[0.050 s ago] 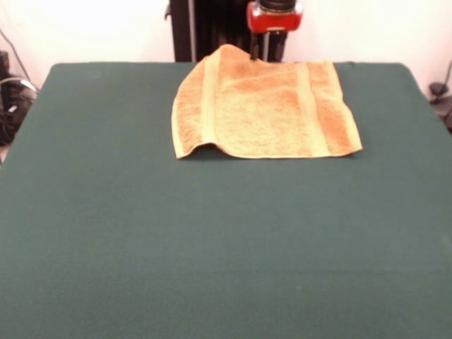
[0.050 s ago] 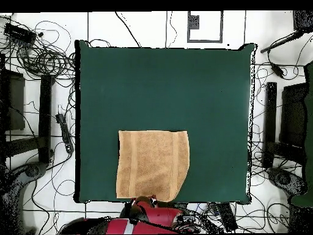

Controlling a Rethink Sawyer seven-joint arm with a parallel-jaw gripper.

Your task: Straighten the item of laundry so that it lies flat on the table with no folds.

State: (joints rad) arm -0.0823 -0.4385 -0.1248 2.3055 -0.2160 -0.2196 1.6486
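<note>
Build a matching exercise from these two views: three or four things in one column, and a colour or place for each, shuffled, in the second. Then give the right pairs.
Column one:
1. the small golden-orange terry towel
2. the large rectangular table with the felt-like cloth top
3. the robot's tool
4. the woven bands on the towel

Column two:
A. dark green
B. at the towel's far edge in the front view, below a red collar
C. lying near the table edge closest to the robot
D. paler stripes running across the terry

Pairs: 1-C, 2-A, 3-B, 4-D
</note>
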